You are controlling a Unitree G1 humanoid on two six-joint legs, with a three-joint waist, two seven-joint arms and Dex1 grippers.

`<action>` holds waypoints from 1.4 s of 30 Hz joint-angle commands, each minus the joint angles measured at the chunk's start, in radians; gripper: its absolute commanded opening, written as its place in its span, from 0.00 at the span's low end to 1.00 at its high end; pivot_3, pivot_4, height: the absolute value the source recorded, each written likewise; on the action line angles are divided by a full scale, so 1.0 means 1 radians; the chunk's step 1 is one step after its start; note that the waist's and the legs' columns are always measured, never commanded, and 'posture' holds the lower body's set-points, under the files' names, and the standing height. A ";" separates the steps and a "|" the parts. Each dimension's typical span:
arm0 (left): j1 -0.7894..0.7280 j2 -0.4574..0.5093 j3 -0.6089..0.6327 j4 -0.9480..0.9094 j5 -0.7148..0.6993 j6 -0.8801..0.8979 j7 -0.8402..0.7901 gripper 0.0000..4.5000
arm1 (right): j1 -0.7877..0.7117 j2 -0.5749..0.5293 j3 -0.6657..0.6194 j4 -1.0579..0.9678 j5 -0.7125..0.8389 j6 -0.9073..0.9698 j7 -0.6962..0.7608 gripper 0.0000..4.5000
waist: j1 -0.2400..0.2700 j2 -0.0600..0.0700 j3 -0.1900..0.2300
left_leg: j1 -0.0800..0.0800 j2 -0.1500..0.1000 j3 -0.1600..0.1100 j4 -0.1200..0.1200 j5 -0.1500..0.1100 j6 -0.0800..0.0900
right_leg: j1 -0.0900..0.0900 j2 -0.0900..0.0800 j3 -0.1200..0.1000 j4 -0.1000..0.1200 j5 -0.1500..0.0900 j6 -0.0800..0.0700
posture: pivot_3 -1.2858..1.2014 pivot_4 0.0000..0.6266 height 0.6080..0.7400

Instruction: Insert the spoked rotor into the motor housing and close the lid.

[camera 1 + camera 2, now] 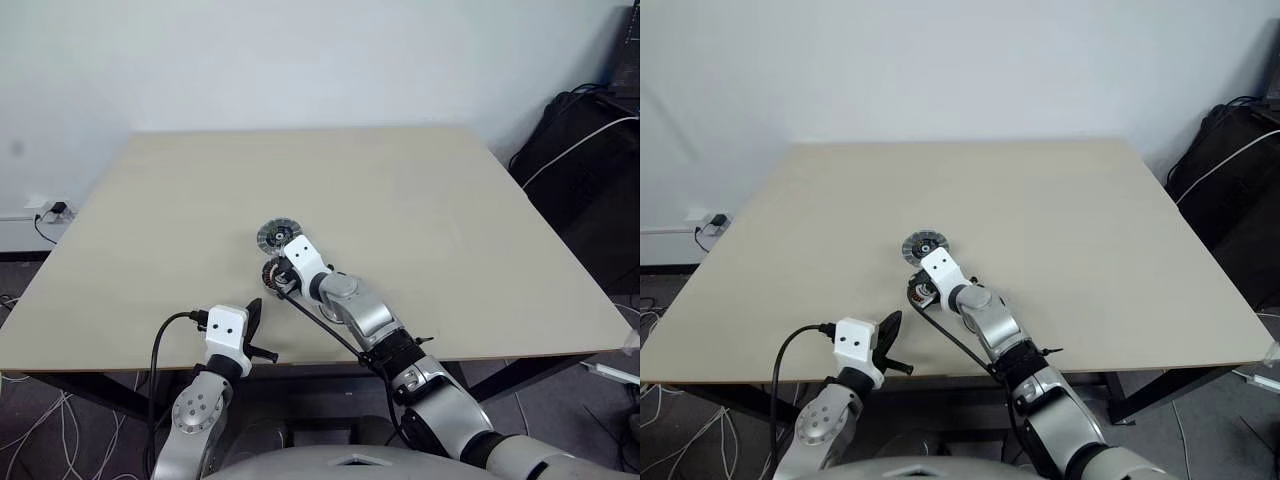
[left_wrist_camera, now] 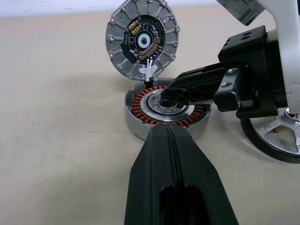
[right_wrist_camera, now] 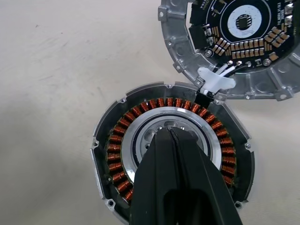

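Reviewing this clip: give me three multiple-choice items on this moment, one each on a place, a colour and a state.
1. Where is the right gripper tip?
A. over the silvery centre of the copper-wound disc
B. on the circuit-board disc
C. past the table edge

2. What colour are the disc's windings?
A. blue
B. copper-orange
C. green

3. How do the right gripper's fingers stand?
A. wide open
B. shut together
C. clamped on a cable

Answers: 1 A, the right wrist view shows the tip above the disc's hub. 2 B, the ring of coils is copper-orange. 3 B, the two black fingers meet with no gap and nothing between them.
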 commanded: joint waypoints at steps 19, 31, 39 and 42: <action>0.004 -0.014 -0.010 -0.069 0.000 0.035 0.015 0.00 | -0.078 0.051 -0.040 0.115 -0.029 -0.084 -0.010 0.01 | -0.006 0.001 0.000 | 0.000 0.005 0.000 -0.001 0.002 -0.003 | -0.001 0.006 0.000 0.000 0.002 -0.004 | 0.52 0.00 1.00; 0.002 -0.013 -0.012 -0.064 0.003 0.039 0.024 0.00 | -0.088 0.075 -0.042 0.126 -0.036 -0.102 0.000 0.01 | -0.006 0.002 0.000 | 0.000 0.006 0.000 -0.001 0.002 -0.004 | -0.002 0.006 0.000 0.000 0.002 -0.005 | 0.52 0.00 1.00; 0.005 -0.016 -0.010 -0.055 0.004 0.031 0.030 0.00 | -0.073 0.075 -0.025 0.136 -0.046 -0.077 0.016 0.01 | -0.006 0.003 0.000 | 0.000 0.006 0.000 -0.001 0.003 -0.004 | -0.002 0.006 0.000 0.000 0.002 -0.005 | 0.52 0.00 1.00; 0.005 -0.018 -0.011 -0.052 0.005 0.029 0.032 0.00 | -0.070 0.075 -0.019 0.147 -0.052 -0.058 0.021 0.01 | -0.007 0.003 -0.001 | 0.000 0.006 0.000 -0.001 0.003 -0.004 | -0.002 0.006 0.000 0.000 0.002 -0.005 | 0.52 0.00 1.00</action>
